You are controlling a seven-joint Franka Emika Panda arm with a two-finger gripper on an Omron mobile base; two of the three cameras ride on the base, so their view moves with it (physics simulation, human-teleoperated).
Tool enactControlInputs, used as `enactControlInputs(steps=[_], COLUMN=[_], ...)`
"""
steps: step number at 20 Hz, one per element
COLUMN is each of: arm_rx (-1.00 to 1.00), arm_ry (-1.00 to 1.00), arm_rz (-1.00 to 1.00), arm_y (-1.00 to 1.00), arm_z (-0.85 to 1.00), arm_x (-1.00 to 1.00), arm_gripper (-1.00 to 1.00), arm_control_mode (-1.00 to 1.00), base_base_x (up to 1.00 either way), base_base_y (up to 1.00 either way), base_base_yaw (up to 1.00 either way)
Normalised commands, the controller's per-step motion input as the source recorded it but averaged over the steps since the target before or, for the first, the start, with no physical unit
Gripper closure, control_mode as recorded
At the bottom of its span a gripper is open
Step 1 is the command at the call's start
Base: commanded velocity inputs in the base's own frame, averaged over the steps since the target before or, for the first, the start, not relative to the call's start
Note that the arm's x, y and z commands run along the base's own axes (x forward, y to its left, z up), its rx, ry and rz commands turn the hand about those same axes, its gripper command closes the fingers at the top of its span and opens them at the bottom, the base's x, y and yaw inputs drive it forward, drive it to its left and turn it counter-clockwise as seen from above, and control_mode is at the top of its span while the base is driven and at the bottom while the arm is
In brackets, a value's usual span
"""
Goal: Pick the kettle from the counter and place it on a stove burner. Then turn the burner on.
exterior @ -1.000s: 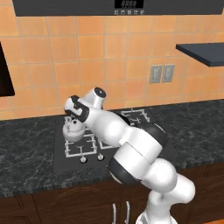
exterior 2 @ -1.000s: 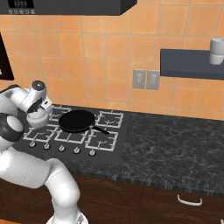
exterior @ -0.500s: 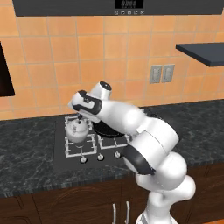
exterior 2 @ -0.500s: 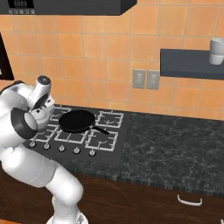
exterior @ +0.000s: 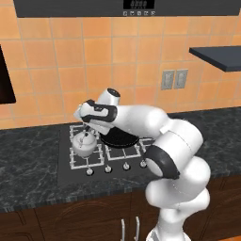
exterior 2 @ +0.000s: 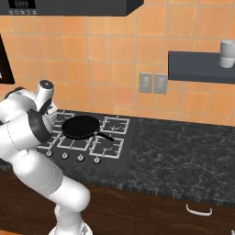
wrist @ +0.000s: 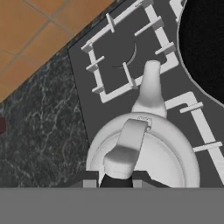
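Kettle (exterior: 84, 145) sat on the front-left burner of the stove (exterior: 63, 172), its spout pointing toward the rear-left grate in the hand view. Just beside it, a black frying pan (exterior 2: 81, 126) rested on the rear burner. The gripper (exterior: 87, 123) hung right above the kettle, jaws drawn together on its arched handle (wrist: 124, 146). Dark marbled counter (exterior 2: 183, 160) stretched to either side of the stove.

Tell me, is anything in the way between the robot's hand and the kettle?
No, nothing visible is in the way. The gripper is right at the kettle, shut around its handle. The kettle sits over the front left burner of the stove, beside the black pan.
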Motion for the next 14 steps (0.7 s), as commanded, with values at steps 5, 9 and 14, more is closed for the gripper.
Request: enactControlInputs(steps=[5, 9, 14], arm_rx=[0.00, 0.00, 0.00], arm_ry=[0.00, 0.00, 0.00], arm_rz=[0.00, 0.00, 0.00], arm_y=[0.00, 0.00, 0.00], arm_z=[0.00, 0.00, 0.27], arm_x=[0.00, 0.16, 0.01], arm_gripper=[-1.00, -1.00, -1.00], arm_control_mode=[-1.00, -1.00, -1.00], base_base_x=[0.00, 0.00, 0.00], base_base_y=[0.00, 0.00, 0.00], base_base_yaw=[0.00, 0.00, 0.00])
